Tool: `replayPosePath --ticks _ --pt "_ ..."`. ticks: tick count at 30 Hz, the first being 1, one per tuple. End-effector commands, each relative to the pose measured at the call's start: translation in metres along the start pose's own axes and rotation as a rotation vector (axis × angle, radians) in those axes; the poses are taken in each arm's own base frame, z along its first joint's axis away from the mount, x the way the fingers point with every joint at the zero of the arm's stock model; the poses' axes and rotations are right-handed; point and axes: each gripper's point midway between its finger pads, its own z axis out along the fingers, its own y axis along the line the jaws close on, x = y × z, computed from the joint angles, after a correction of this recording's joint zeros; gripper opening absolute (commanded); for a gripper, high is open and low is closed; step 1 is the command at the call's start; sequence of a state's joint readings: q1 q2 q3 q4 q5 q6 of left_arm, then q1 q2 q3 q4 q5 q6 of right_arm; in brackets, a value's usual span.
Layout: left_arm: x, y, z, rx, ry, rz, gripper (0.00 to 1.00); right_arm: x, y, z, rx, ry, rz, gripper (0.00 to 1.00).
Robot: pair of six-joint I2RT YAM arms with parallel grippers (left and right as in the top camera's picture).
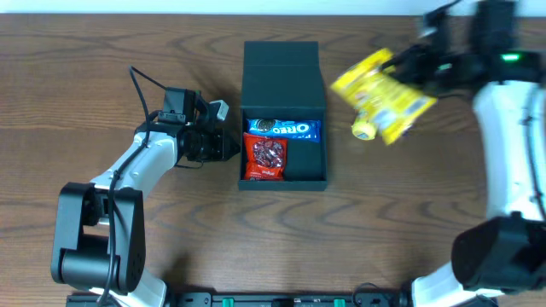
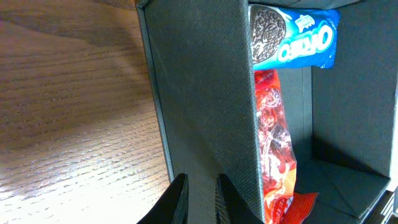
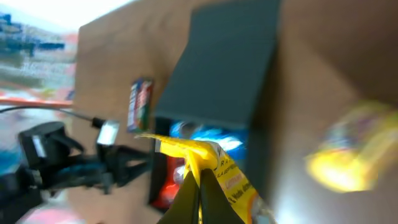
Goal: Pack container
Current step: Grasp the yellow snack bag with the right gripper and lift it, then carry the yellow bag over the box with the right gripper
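The dark teal container (image 1: 283, 181) stands open mid-table, its lid (image 1: 281, 75) folded back on the far side. Inside lie a blue Oreo packet (image 1: 284, 129) and a red snack packet (image 1: 265, 158); both also show in the left wrist view, the Oreo packet (image 2: 298, 43) and the red packet (image 2: 273, 137). My left gripper (image 1: 232, 145) is at the outside of the container's left wall (image 2: 205, 93), its fingers (image 2: 199, 200) nearly together and holding nothing. My right gripper (image 3: 199, 186) is shut on a yellow snack packet (image 1: 382, 98), held in the air right of the container.
The table is wood-grain brown (image 1: 102, 51). The left arm's cable (image 1: 141, 85) loops over the table to the left. In the blurred right wrist view, a small colourful packet (image 3: 140, 102) lies on the table by the lid's left side.
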State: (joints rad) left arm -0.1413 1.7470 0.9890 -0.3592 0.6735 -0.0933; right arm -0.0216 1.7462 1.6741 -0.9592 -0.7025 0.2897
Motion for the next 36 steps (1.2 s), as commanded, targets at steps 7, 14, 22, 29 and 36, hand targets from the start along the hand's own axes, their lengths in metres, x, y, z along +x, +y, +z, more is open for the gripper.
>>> replayPosePath --ticks 7,14,22,29,36 --pt "0.004 0.002 0.003 -0.005 0.011 -0.002 0.12 0.033 0.080 0.055 -0.017 0.030 0.406 0.01" --pt "0.000 0.006 0.000 -0.007 -0.004 -0.008 0.07 0.084 0.069 0.096 0.076 0.118 0.709 0.01" --pt "-0.001 0.008 -0.001 -0.009 -0.008 -0.014 0.13 0.121 0.060 0.143 0.059 0.123 0.878 0.02" --pt "-0.001 0.008 -0.001 -0.009 -0.008 -0.014 0.14 0.136 0.049 0.161 0.124 0.034 0.978 0.02" --pt "-0.001 0.008 -0.001 -0.009 -0.009 -0.013 0.14 0.120 0.035 0.160 0.166 -0.116 1.034 0.02"
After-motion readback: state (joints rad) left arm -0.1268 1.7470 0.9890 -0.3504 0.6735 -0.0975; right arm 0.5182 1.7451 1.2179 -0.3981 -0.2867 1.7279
